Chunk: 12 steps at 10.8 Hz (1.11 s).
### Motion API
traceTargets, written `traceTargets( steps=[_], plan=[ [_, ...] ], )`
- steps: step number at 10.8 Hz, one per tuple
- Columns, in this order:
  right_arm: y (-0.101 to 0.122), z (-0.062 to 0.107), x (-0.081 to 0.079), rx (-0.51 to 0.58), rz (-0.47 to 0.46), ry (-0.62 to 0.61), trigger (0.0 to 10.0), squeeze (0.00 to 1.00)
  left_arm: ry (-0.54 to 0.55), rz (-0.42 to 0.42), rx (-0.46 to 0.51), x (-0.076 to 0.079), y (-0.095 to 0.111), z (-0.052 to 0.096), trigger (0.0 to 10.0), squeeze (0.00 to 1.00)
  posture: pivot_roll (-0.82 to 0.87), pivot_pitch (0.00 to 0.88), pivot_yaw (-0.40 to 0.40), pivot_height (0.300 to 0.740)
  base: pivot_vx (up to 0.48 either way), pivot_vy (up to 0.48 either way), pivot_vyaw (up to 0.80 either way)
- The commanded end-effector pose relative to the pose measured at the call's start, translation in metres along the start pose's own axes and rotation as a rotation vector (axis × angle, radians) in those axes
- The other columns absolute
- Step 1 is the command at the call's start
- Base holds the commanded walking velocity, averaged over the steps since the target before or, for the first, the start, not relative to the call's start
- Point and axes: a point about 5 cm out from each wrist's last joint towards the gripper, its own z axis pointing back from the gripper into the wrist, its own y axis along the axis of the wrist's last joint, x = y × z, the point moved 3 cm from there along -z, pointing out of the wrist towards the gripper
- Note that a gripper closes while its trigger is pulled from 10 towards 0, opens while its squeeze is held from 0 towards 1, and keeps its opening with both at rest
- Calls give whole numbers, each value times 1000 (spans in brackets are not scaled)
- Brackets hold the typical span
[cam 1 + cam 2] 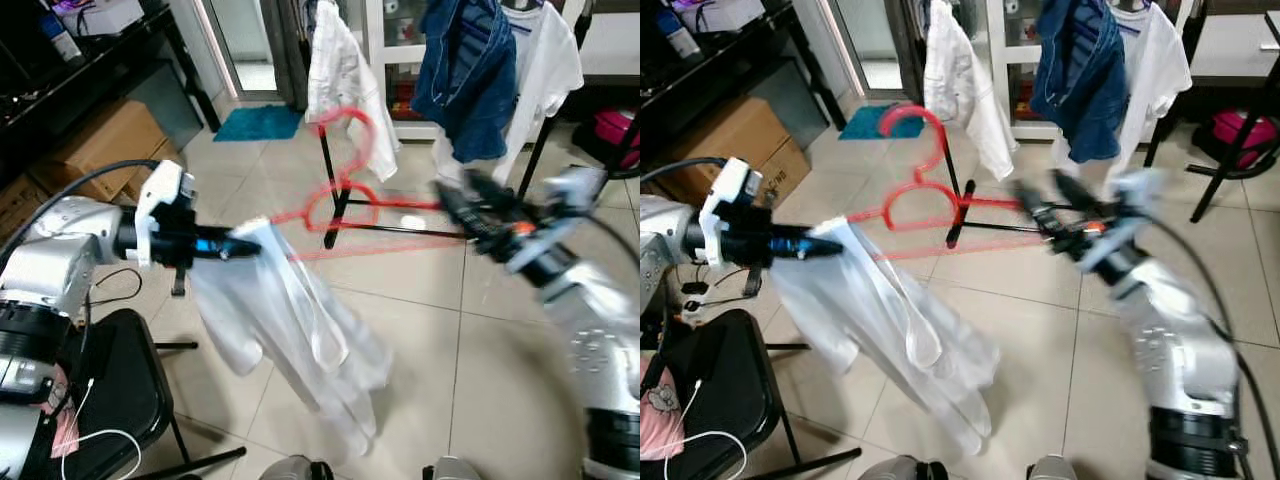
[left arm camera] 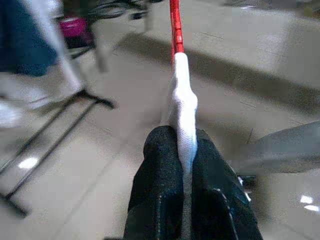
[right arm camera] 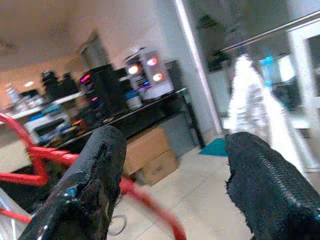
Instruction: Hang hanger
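A red plastic hanger (image 1: 345,195) hangs in mid-air between my two arms, its hook (image 1: 915,118) pointing up. A white shirt (image 1: 290,320) droops from its left half. My left gripper (image 1: 245,245) is shut on the hanger's left end, pinching the white cloth over it (image 2: 181,125). My right gripper (image 1: 460,205) is blurred and sits at the hanger's right end. In the right wrist view its fingers (image 3: 100,155) stand wide apart, open, and the red hanger (image 3: 150,205) runs beside and below them.
A clothes rack (image 1: 335,205) stands behind the hanger, carrying a white shirt (image 1: 340,70), a blue denim garment (image 1: 465,70) and a white T-shirt (image 1: 545,60). A black chair (image 1: 120,390) is at lower left, with cardboard boxes (image 1: 100,145) by the dark shelves.
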Motion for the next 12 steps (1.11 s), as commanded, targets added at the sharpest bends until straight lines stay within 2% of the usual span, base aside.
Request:
traceTargets(
  steps=[1, 2, 3, 4, 5, 6, 7, 9, 10, 12],
  plan=[
    [6, 5, 2, 40, -9, -14, 10000, 0, 102, -40, -9, -12, 2, 13, 0, 0, -103, 54, 231, 740, 0, 0, 0],
    [8, 15, 0, 37, -3, -21, 10000, 0, 162, -43, -3, -18, 2, 17, 0, 0, -104, 54, 232, 740, 0, 0, 0],
    [3, 24, -3, -10, 18, -18, 10000, 0, 192, -43, 31, -24, 8, 19, 0, 0, -111, 54, 238, 740, 0, 0, 0],
    [-5, 31, -4, -56, 31, -23, 10000, 0, 186, -46, 51, -26, 14, 18, 0, 0, -113, 54, 243, 740, 0, 0, 0],
    [-37, 45, -9, -262, 67, 29, 10000, 0, 151, -53, 71, -27, 19, 14, 0, 0, -117, 58, 255, 740, 0, 0, 0],
    [-59, 55, -13, -397, 77, 54, 10000, 0, 124, -58, 80, -26, 23, 11, 0, 0, -116, 62, 260, 740, 0, 0, 0],
    [-85, 60, -22, -528, 48, 97, 10000, 1000, 109, -66, 93, -27, 29, 7, 0, 0, -107, 73, 268, 740, 0, 0, 0],
    [-122, 48, -37, -626, 1, 119, 10000, 1000, 97, -78, 87, -26, 31, -1, 0, 0, -98, 84, 275, 740, 0, 0, 0],
    [-142, 38, -38, -679, -29, 79, 10000, 1000, 82, -77, 93, -23, 31, -7, 0, 0, -84, 97, 278, 740, 0, 0, 0],
    [-160, 28, -28, -724, -95, -34, 10000, 1000, 59, -73, 102, -18, 31, -15, 0, 0, -69, 106, 276, 740, 0, 0, 0]
  ],
)
